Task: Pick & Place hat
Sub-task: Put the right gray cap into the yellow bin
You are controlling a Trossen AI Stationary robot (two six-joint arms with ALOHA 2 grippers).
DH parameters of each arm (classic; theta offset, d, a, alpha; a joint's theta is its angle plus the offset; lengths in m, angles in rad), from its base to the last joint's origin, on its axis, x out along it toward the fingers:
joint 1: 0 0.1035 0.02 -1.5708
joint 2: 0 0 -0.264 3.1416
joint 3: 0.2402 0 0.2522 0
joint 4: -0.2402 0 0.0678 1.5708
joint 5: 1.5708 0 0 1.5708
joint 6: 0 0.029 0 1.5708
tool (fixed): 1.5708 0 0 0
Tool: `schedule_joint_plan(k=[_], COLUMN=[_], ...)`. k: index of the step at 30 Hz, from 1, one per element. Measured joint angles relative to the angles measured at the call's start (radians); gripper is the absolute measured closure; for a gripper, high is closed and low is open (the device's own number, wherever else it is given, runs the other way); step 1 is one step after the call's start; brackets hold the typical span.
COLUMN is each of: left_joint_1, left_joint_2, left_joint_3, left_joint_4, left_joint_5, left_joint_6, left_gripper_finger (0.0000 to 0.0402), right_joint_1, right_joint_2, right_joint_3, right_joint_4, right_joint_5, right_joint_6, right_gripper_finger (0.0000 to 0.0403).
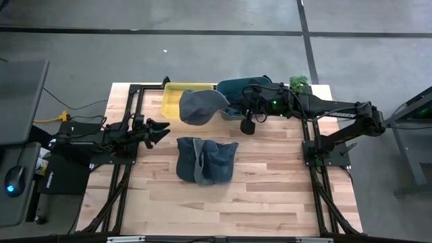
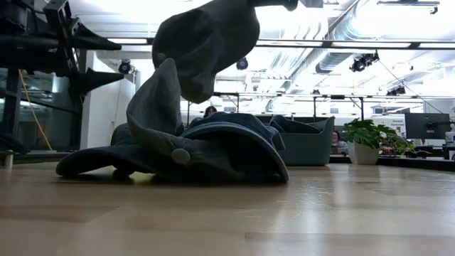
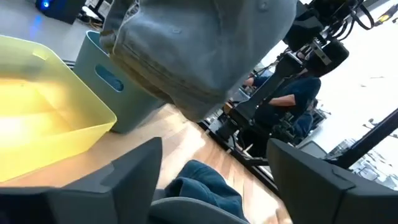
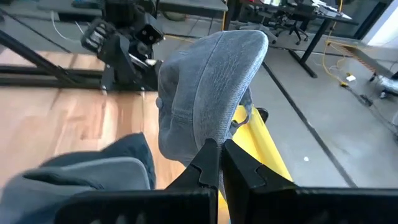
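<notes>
A grey hat [image 1: 201,106] hangs in the air over the yellow bin [image 1: 174,100] at the table's far side, with my right gripper [image 4: 219,154] shut on it. The low view shows this hat [image 2: 206,50] hanging above a pile of blue and grey hats [image 1: 206,160] that lies on the table's middle. My left gripper [image 1: 160,131] stands open at the table's left, level and pointing toward the pile, with nothing between its fingers [image 3: 134,171]. My right gripper pinches the grey hat's edge [image 4: 210,132] between its two shut fingers. The fingers reach in from the table's right side, slanting slightly down. The hat is lifted clear of the table and bins, and its crown [image 4: 214,74] sags beyond the fingertips.
A teal bin [image 1: 239,88] stands next to the yellow bin at the far edge, under my right arm. A potted plant [image 1: 300,83] sits at the far right corner. Bare wood lies toward the near edge [image 1: 223,209]. People sit in the room beyond the table [image 3: 292,93].
</notes>
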Motion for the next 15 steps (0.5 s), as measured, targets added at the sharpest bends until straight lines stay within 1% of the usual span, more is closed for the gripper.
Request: schedule_joint_plan(k=[4, 9, 13, 15], left_joint_1=[0.0, 0.0, 0.0, 0.0], left_joint_2=[0.017, 0.068, 0.121, 0.151], left_joint_3=[0.0, 0.0, 0.0, 0.0], left_joint_4=[0.036, 0.097, 0.142, 0.174], left_joint_5=[-0.018, -0.063, -0.08, -0.083], left_joint_6=[0.046, 0.116, 0.168, 0.203], left_gripper_finger=[0.0099, 0.0099, 0.0099, 0.0099], right_joint_1=[0.0, -0.004, -0.013, -0.013], right_joint_2=[0.0, 0.0, 0.0, 0.0], right_joint_3=[0.0, 0.0, 0.0, 0.0], right_joint_4=[0.0, 0.001, 0.025, 0.036], right_joint_5=[-0.002, -0.046, -0.09, -0.095], right_joint_6=[0.041, 0.087, 0.134, 0.145], right_gripper_finger=[0.0403, 0.0403, 0.0403, 0.0403])
